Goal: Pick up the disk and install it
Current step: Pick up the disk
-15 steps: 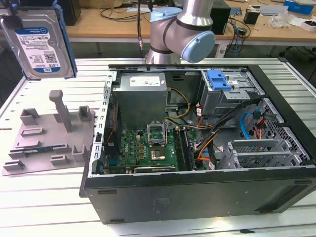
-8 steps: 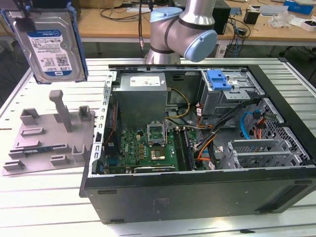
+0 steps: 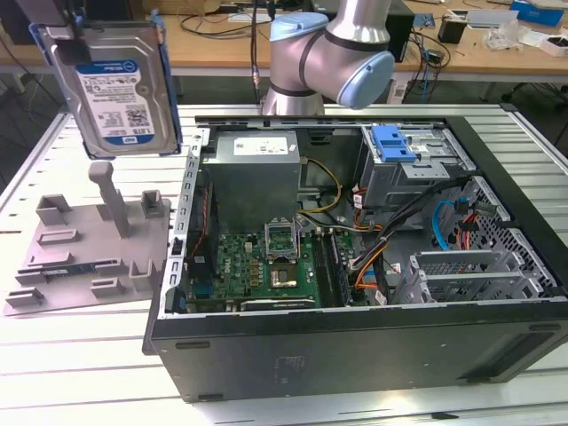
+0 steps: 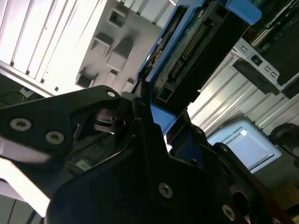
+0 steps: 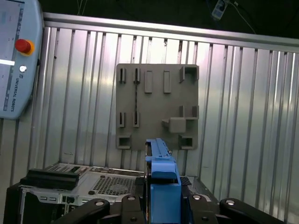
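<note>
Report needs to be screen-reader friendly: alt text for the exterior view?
The disk hangs upright in the air, label facing the camera, above a grey moulded tray on a slatted metal table. An open computer case lies beside the tray, robot arm behind it.

In the exterior view, the arm (image 3: 330,53) shows at 12 o'clock: 1 silver tube meeting a bulky grey joint with pale blue caps, bent toward 3 o'clock. In both wrist views, the black gripper (image 5: 161,200) (image 4: 145,116) points down over the table. Its 2 fingers (image 4: 140,105) are clamped against opposite faces of the disk (image 5: 161,179) (image 4: 196,44), pinching the blue bracket edge and holding it on edge, clear of the surface.
</note>
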{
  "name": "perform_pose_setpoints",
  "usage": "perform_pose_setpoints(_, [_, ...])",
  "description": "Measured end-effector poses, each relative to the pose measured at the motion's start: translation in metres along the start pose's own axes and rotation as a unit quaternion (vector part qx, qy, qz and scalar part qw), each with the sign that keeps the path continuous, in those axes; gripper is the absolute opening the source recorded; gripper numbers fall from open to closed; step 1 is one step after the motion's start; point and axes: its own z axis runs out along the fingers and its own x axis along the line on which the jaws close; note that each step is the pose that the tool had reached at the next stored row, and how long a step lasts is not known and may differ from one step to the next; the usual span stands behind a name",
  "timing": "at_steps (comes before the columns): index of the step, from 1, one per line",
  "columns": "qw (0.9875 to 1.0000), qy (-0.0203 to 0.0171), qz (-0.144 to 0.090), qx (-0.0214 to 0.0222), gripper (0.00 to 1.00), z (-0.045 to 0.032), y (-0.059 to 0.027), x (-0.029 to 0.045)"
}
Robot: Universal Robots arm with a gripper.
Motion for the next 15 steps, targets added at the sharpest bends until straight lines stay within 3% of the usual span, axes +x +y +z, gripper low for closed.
perform_pose_setpoints(4, [1.0000, 0.0001, 0.000, -0.0001, 0.37, -0.0017, -0.0155, 0.0121])
perform_pose_setpoints(6, [1.0000, 0.0001, 0.000, -0.0001, 0.37, -0.0026, -0.0277, 0.0214])
perform_pose_setpoints(15, [1.0000, 0.0000, 0.000, -0.0001, 0.37, -0.0037, -0.0626, 0.0452])
